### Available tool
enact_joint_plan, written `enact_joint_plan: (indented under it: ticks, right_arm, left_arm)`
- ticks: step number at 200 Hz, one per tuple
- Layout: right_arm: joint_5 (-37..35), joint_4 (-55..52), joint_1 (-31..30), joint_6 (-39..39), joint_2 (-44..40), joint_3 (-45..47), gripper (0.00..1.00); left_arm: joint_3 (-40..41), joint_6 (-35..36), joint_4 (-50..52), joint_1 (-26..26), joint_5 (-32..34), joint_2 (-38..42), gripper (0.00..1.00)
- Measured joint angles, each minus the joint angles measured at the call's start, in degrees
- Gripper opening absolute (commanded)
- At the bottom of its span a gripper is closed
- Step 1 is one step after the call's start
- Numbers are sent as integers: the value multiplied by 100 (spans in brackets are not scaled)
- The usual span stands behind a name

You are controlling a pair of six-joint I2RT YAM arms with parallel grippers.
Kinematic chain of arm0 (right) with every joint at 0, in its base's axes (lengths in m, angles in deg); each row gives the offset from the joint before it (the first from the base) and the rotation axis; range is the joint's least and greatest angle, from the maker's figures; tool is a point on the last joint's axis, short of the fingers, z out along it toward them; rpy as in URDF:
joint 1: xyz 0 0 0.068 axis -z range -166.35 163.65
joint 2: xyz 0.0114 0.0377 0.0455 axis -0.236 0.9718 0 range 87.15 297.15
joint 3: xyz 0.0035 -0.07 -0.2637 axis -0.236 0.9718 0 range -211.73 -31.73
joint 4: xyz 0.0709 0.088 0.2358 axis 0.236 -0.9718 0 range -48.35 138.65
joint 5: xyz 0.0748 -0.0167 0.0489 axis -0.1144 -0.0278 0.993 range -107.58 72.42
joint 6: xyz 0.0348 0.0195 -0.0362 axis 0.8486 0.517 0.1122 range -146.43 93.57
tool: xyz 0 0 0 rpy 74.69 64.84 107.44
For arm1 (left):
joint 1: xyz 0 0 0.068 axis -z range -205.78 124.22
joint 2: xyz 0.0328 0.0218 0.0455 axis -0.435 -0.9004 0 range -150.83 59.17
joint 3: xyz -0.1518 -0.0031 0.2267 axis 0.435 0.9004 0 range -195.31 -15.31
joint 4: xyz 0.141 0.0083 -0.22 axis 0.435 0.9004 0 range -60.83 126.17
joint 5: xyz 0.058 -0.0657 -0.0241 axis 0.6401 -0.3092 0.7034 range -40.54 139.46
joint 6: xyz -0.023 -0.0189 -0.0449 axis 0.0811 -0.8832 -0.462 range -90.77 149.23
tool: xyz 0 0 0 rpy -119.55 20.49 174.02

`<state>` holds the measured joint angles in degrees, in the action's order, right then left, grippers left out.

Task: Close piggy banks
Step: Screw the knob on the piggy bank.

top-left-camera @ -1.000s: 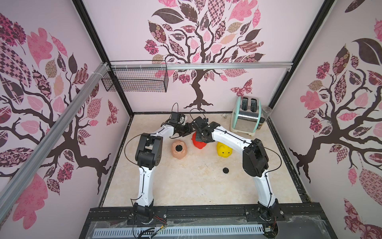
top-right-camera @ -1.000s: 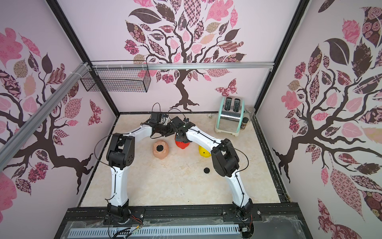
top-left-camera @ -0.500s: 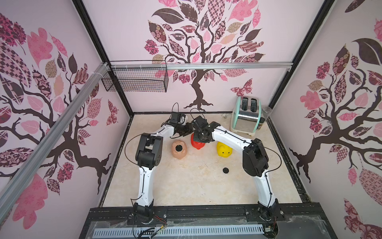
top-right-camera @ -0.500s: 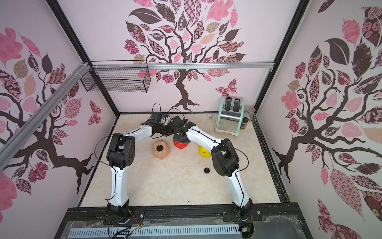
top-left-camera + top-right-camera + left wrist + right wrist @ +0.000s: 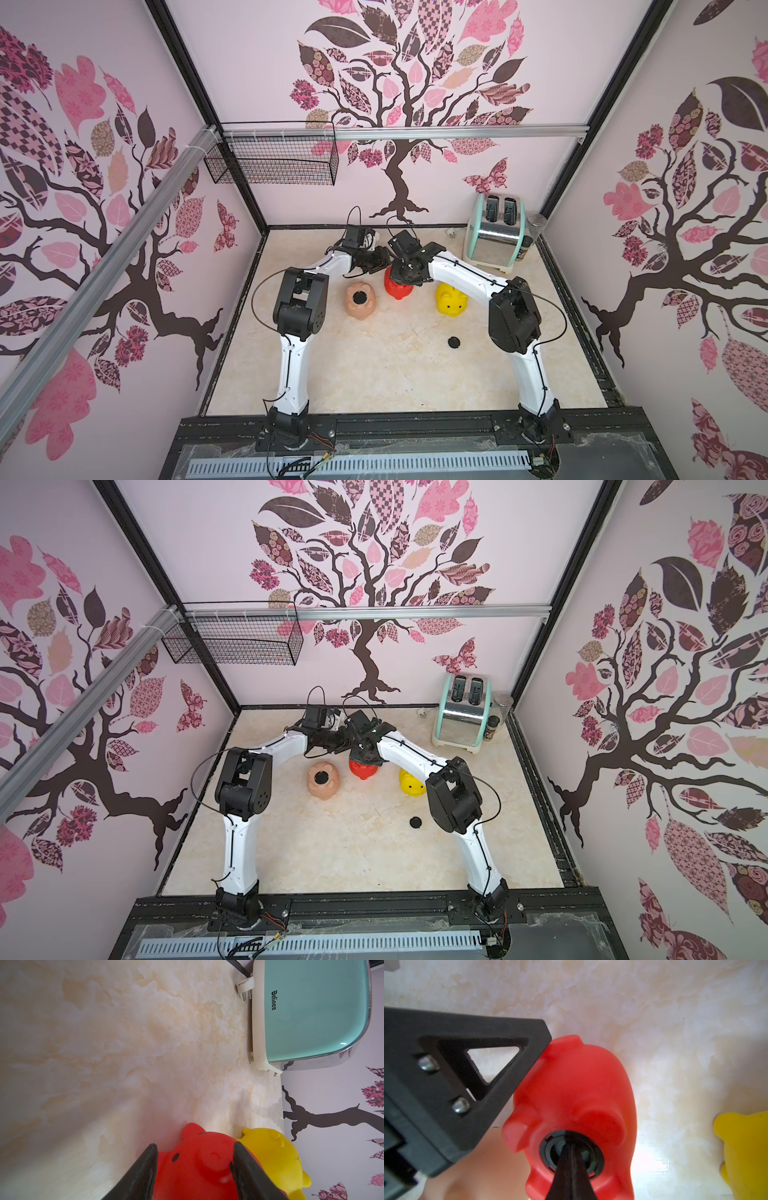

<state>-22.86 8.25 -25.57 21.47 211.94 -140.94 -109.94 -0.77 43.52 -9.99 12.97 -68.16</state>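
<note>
The red piggy bank (image 5: 399, 289) (image 5: 364, 771) lies belly-up at mid-table. My left gripper (image 5: 195, 1145) is part open around its body (image 5: 197, 1169), one black finger (image 5: 477, 1068) against each side. My right gripper (image 5: 570, 1144) is shut, and its tips rest on the black plug (image 5: 550, 1152) sitting in the red piggy bank's (image 5: 581, 1088) belly hole. The peach-pink piggy bank (image 5: 360, 305) (image 5: 323, 789) lies to the left with a black plug in its belly hole. To the right stands the yellow piggy bank (image 5: 451, 301) (image 5: 411, 786) (image 5: 276, 1153), upright.
A loose black plug disc (image 5: 454, 342) (image 5: 415, 822) lies on the marble table in front of the yellow piggy bank. A mint and chrome toaster (image 5: 496, 232) (image 5: 311, 1012) stands at the back right. A wire basket (image 5: 274, 162) hangs on the back left wall.
Both arms stay at the red piggy bank. Only a slight shift of the right wrist over it shows.
</note>
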Motion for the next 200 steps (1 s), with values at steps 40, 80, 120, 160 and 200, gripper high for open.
enact_joint_plan:
  ticks: [40, 80, 120, 160, 200]
  right_arm:
    - [13, -101, 44, 210, 85, -155, 0]
    - [66, -407, 94, 358, 208, -422, 0]
    - [140, -568, 210, 531, 212, -450, 0]
    - [356, -627, 339, 715, 205, -455, 0]
    - [719, -417, 470, 1001, 59, -186, 0]
  left_arm:
    - [83, 4, -103, 24, -52, 17, 59]
    - [280, -2, -247, 31, -39, 138, 58]
    - [540, -2, -380, 31, -2, 315, 57]
    - [651, 0, -442, 31, 4, 391, 57]
    - [745, 0, -472, 31, 35, 461, 57]
